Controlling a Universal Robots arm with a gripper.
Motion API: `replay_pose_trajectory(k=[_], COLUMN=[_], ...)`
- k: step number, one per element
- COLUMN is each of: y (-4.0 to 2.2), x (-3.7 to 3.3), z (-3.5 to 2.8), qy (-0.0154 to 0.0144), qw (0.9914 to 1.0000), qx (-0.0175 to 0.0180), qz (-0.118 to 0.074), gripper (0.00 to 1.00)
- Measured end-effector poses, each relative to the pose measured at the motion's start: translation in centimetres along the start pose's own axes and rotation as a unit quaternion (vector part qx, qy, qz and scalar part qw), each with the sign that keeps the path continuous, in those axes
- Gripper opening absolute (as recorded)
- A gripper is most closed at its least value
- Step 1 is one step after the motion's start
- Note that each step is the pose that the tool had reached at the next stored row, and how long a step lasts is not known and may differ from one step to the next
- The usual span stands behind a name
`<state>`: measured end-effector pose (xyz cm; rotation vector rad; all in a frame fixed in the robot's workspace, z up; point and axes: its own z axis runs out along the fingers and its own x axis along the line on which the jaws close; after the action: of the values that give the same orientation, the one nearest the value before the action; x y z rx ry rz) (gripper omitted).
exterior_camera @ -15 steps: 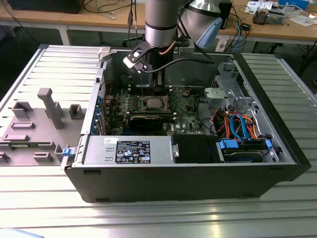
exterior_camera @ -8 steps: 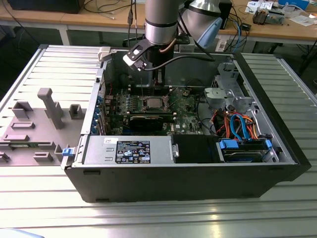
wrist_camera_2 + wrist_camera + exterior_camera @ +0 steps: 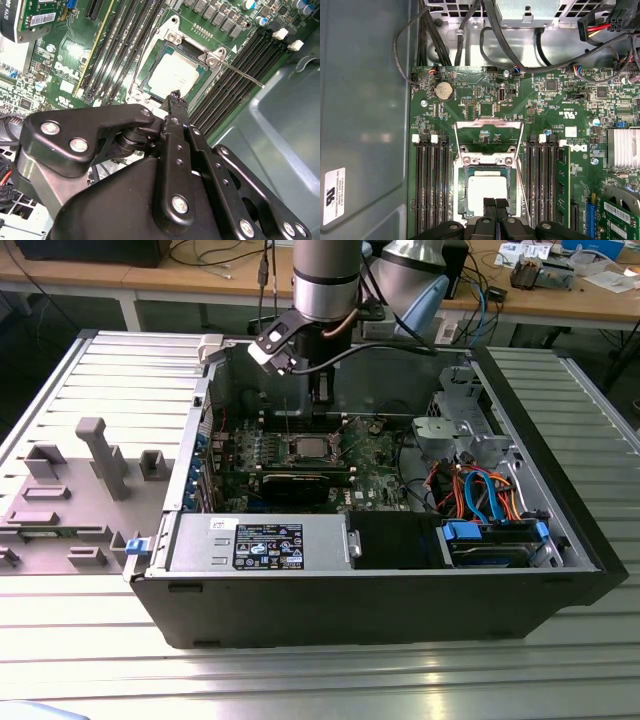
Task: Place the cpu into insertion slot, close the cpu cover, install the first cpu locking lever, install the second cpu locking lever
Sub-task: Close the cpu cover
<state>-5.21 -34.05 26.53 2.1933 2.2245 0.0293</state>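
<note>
Ribbed metal bench (image 3: 560, 680) under open black computer case (image 3: 400, 610), wooden desks (image 3: 560, 300) with cables behind. Grey plastic fixture (image 3: 95, 465) on bench at the exterior view's left, apart from case. Robot arm (image 3: 325, 280) reaching down into case over green circuit board (image 3: 560, 105). Noted cpu (image 3: 487, 192): small flat square, pale silver-grey metal top, matte, narrow green border round it, lying flat and level inside insertion slot (image 3: 462, 195); in exterior view same cpu (image 3: 307, 448) mid-board, just beyond long black graphics card (image 3: 300, 482). Slot rim silvery, two screw heads at hinge end, rows of long black memory slots (image 3: 432, 190) on both sides. Noted cpu cover (image 3: 489, 123) in first wrist view: thin silvery frame with large square window, green board visible through window, swung back off cpu past hinge end of slot; tilt not readable. Thin silvery lever rod (image 3: 245, 76) in second wrist view standing out sideways over memory slots, latched or not cannot tell. Noted gripper (image 3: 175, 95) directly above cpu, near one edge: black fingers (image 3: 490, 205) pressed together tip to tip, narrowest setting, nothing held between them. Tips very close over metal top; touching or just clear, cannot tell. Round coin cell (image 3: 443, 91) and finned heatsink (image 3: 622, 147) elsewhere on board, well apart from slot. Labelled power supply box (image 3: 260, 540) along near wall of case; blue and orange cables (image 3: 480, 495) at the exterior view's right.
</note>
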Motion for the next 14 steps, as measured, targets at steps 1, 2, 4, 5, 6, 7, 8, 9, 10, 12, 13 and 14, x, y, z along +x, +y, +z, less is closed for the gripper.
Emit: replay_pose_trajectory(k=[1,2,4,5,6,7,8,9,10,12,13,14], y=[0.0,0.0,0.01,0.01,0.01,0.01,0.02,0.02,0.02,0.02,0.02,0.03], x=[0.0,0.0,0.0,0.0,0.0,0.0,0.01,0.01,0.01,0.01,0.01,0.01], z=[-0.05,-0.11,-0.27,-0.38,-0.43,-0.52,-0.58,-0.67,-0.72,-0.86,-0.95,-0.99], qy=[0.0,0.0,0.0,0.0,0.0,0.0,0.0,0.0,0.0,0.0,0.0001,0.0001], qw=[1.0,1.0,1.0,1.0,1.0,1.0,1.0,1.0,1.0,1.0,1.0,1.0], qx=[0.0,0.0,0.0,0.0,0.0,0.0,0.0,0.0,0.0,0.0,0.0,-0.0001], qz=[0.0,0.0,0.0,0.0,0.0,0.0,0.0,0.0,0.0,0.0,0.0,0.0], gripper=[0.11,0.11,0.11,0.11,0.11,0.11,0.11,0.11,0.11,0.11,0.11,0.11])
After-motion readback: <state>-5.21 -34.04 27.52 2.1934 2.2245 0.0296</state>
